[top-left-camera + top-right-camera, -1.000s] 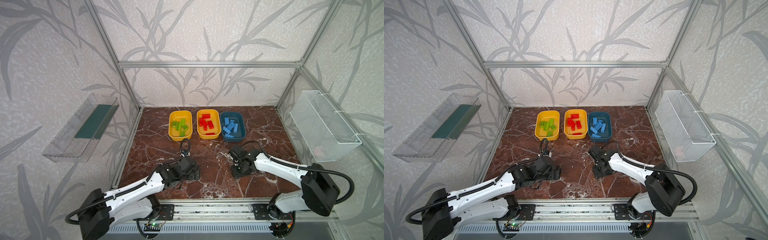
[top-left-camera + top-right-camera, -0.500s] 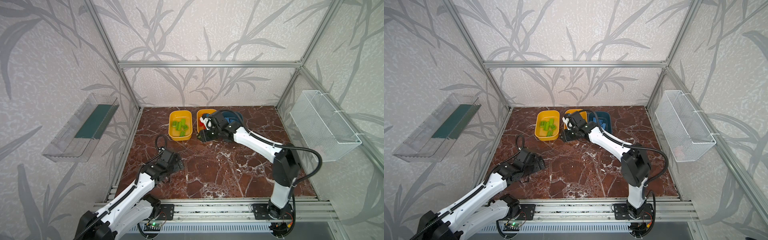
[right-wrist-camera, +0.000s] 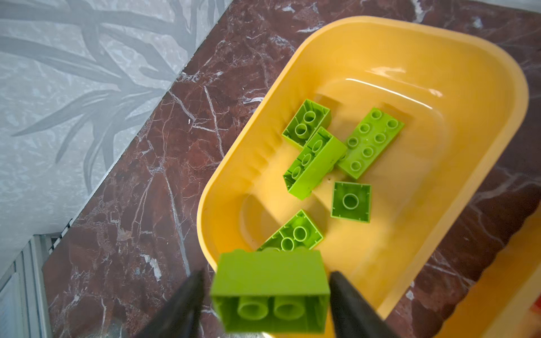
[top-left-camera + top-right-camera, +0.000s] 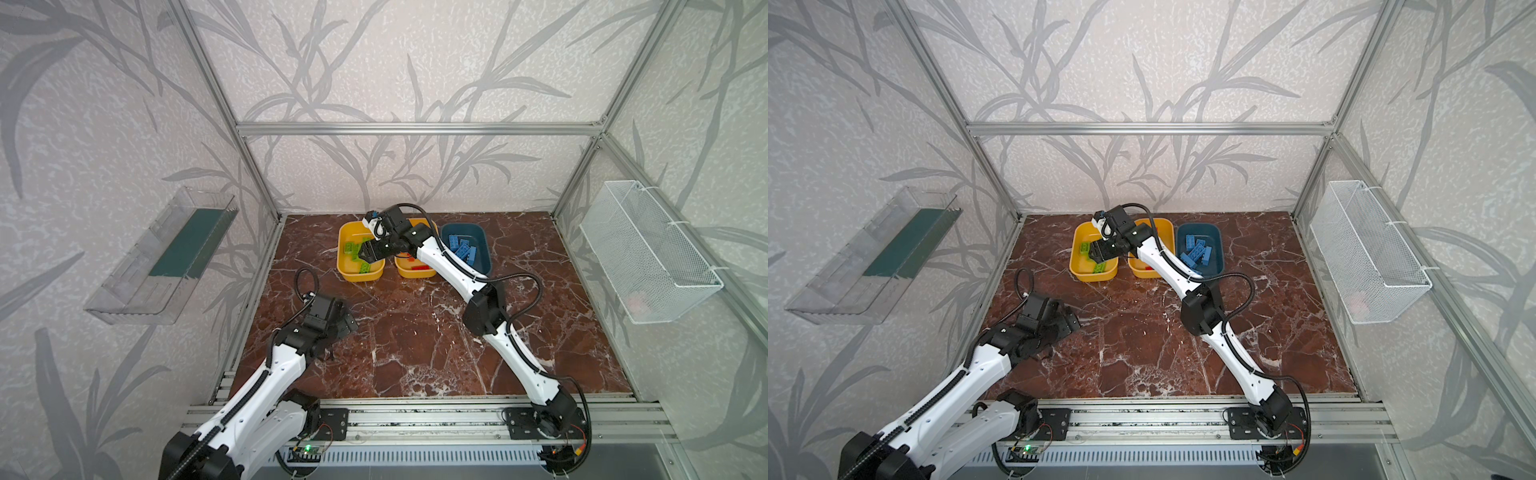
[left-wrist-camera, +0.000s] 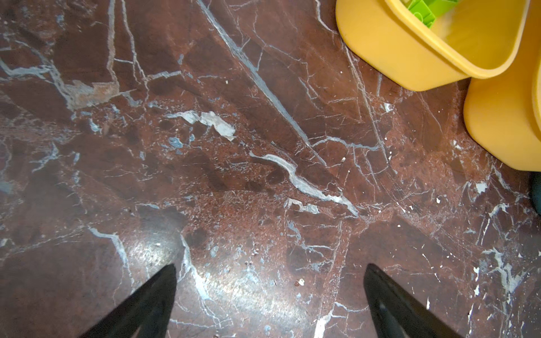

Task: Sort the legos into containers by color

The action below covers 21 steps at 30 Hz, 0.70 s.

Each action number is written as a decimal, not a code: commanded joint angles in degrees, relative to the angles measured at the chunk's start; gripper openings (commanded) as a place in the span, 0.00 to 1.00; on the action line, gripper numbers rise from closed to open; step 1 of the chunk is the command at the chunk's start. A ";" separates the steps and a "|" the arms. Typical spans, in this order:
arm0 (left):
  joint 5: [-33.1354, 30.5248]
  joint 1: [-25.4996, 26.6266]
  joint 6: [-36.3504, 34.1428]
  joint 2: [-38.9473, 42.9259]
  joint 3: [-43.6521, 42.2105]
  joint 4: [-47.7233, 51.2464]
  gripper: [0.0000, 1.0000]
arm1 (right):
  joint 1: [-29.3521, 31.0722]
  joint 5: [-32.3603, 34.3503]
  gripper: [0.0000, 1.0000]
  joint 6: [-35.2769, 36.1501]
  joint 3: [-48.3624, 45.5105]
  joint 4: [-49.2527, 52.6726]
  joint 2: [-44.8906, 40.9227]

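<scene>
In both top views three containers stand in a row at the back: a yellow tub (image 4: 353,276) (image 4: 1088,274) with green legos (image 4: 351,249), a yellow tub (image 4: 409,272) (image 4: 1144,272) with red legos (image 4: 419,268), and a teal tub (image 4: 482,249) (image 4: 1219,249) with blue legos (image 4: 461,249). My right gripper (image 4: 368,253) (image 3: 268,272) hangs open over the green tub (image 3: 439,38). A blurred green brick (image 3: 269,278) sits between its fingers with a gap on each side, above several green legos (image 3: 319,155). My left gripper (image 4: 351,322) (image 5: 270,266) stands open and empty over bare marble.
A clear wall tray (image 4: 162,257) hangs on the left wall and a white wire mesh basket (image 4: 648,249) on the right wall. The aluminium rail (image 4: 415,415) runs along the front edge. Two yellow tubs (image 5: 395,49) (image 5: 497,123) lie ahead of the left gripper.
My right arm swung from the front middle of the table to the green tub and its jaws opened off the green brick. My left arm drew back to the left.
</scene>
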<state>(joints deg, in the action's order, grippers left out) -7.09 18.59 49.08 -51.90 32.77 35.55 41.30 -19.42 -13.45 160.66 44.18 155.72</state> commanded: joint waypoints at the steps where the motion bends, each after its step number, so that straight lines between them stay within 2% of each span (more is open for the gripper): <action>1: -2.07 -0.77 -0.89 -0.04 0.12 0.25 0.99 | 0.23 -2.29 0.99 2.27 2.81 3.68 -0.53; 5: -6.51 -0.91 -1.75 0.25 1.29 0.15 0.99 | 0.93 -0.71 0.99 4.63 -6.53 0.57 -9.80; 9: -10.36 -0.84 -3.01 2.56 1.27 -1.82 0.99 | 0.65 2.12 0.99 8.22 -22.74 -0.91 -24.08; 12: -13.64 -0.76 -4.89 4.67 -0.56 -6.68 0.99 | 0.33 7.35 0.99 10.56 -43.38 -6.38 -37.44; 16: -17.91 -0.70 -9.24 4.81 -3.14 -15.07 0.99 | -1.43 11.50 0.99 11.79 -72.49 -19.10 -56.33; 21: -22.26 -0.44 -16.45 2.41 -4.35 -24.04 0.99 | -9.30 14.46 0.99 7.37 -98.37 -27.40 -76.95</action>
<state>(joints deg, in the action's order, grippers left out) -23.92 18.00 38.09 -48.64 29.30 19.33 36.03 -8.80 -4.40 71.09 23.55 84.40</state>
